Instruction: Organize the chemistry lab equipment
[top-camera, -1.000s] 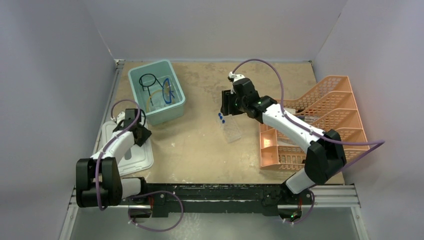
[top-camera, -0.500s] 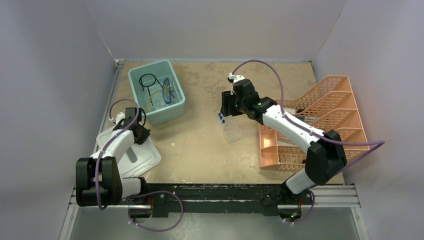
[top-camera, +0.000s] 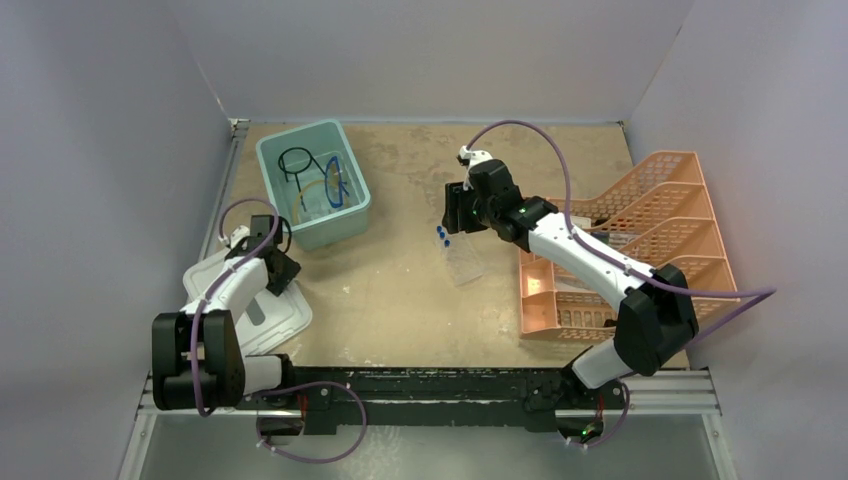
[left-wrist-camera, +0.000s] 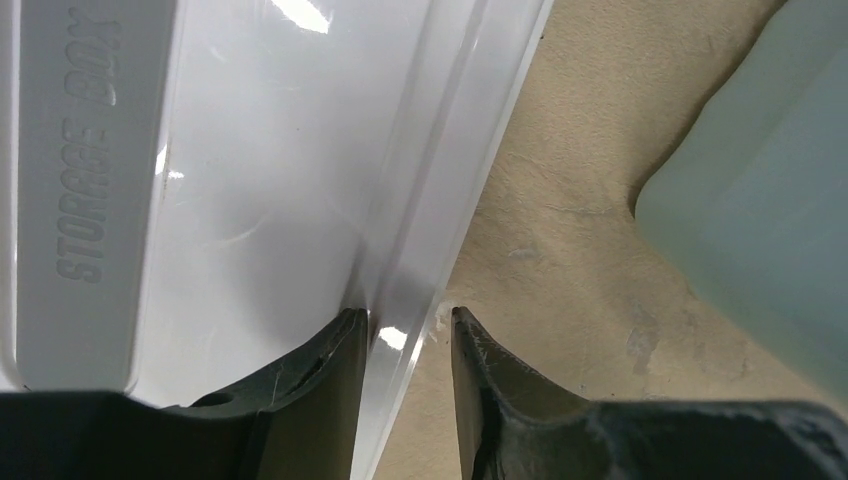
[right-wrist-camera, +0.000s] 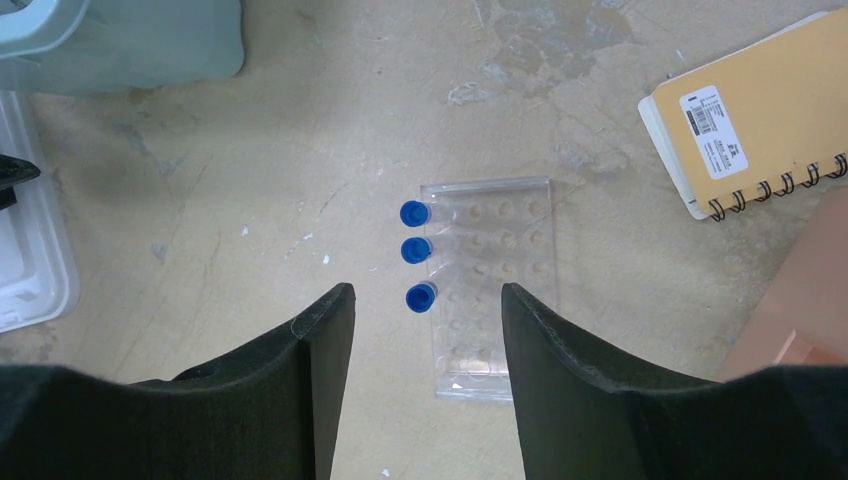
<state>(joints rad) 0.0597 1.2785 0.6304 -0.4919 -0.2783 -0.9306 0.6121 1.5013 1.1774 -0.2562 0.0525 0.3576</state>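
Lit brightly, evenly from above. Casts only faint shadows. Glares white on lid. Blurs slightly at near fingers in both wrist views.

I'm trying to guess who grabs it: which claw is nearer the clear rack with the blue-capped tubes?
Right. The right claw hovers open over the clear rack. The left claw is across the table, straddling the white lid at its edge.

Robot test booth: grey walls enclose a scuffed tan table, with lab goggles in a tub at its far-left corner.
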